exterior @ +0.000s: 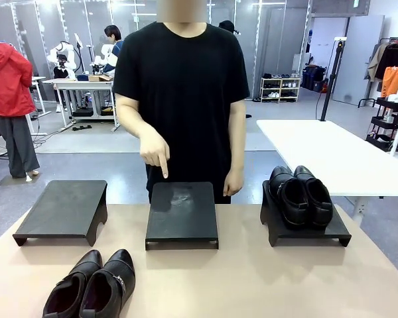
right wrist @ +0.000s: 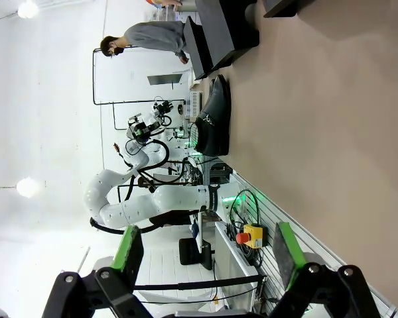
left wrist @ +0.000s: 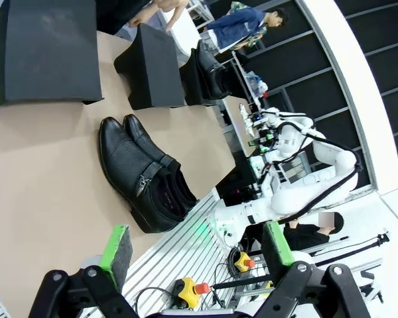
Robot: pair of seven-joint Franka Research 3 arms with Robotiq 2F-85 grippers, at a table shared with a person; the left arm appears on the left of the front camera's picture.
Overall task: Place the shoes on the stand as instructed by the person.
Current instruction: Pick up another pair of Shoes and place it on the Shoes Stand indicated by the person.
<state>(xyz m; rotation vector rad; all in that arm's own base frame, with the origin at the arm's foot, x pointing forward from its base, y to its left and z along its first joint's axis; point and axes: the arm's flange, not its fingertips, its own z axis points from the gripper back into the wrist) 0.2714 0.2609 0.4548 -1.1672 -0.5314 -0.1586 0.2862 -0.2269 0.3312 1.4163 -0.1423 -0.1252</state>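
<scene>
While the buckled pair (exterior: pixel 93 288) lies at my near edge of the table (exterior: pixel 252 278), toes toward the stands, the person's hand (exterior: pixel 156 151) points a finger down at the middle stand (exterior: pixel 182 212).
The plain pair (exterior: pixel 300 195) sits side by side on the right stand (exterior: pixel 305 228), and the left stand (exterior: pixel 63 209) is over on the far side. My left pincer (left wrist: pixel 196 248) gapes wide, gripping nothing, and my right pincer (right wrist: pixel 207 248) is just the same!
</scene>
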